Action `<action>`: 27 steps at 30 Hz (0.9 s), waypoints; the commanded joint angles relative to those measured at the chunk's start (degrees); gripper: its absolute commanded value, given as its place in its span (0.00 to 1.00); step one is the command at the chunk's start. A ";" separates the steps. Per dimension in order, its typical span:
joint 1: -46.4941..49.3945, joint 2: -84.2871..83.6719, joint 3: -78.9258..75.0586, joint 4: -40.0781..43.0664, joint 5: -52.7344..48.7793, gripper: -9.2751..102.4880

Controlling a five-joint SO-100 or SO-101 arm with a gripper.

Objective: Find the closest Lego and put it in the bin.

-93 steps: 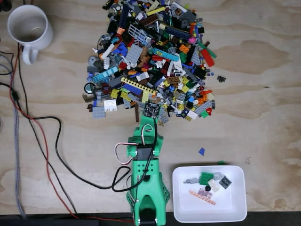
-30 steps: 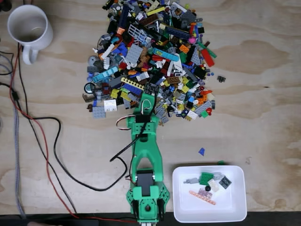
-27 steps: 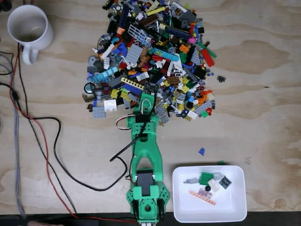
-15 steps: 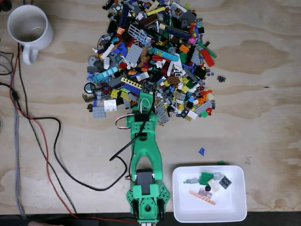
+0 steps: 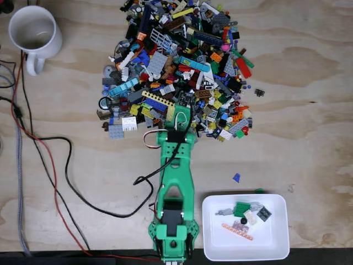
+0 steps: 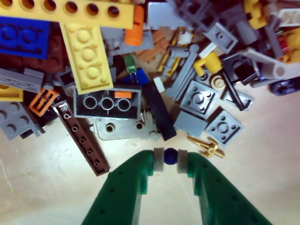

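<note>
Moved: green arm reached farther up into the Lego pile (image 5: 179,66).
Fixed view: the tool (image 5: 182,109) sits at the pile's near edge; the bin (image 5: 278,251) waits well apart, lower right on the worktop (image 5: 309,138).
Wrist view: the tool (image 6: 170,161) is pinching a tiny blue round piece (image 6: 170,156), just beside a gold piece (image 6: 206,146).
Risk: the little piece looks slippery, so it may pop out on the way.

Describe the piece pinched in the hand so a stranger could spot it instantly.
In the wrist view, follow the green hand up from the bottom edge to its grey fingertips. Clamped between them sits a tiny dark-blue round piece, below the Lego pile, the only blue bead off the table.
</note>
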 commanded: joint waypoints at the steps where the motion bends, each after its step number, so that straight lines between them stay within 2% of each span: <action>1: 4.39 8.17 -6.24 4.57 -1.32 0.13; 17: 37.18 28.21 -4.66 17.23 -10.46 0.14; 27: 66.88 43.07 4.83 20.74 -21.71 0.14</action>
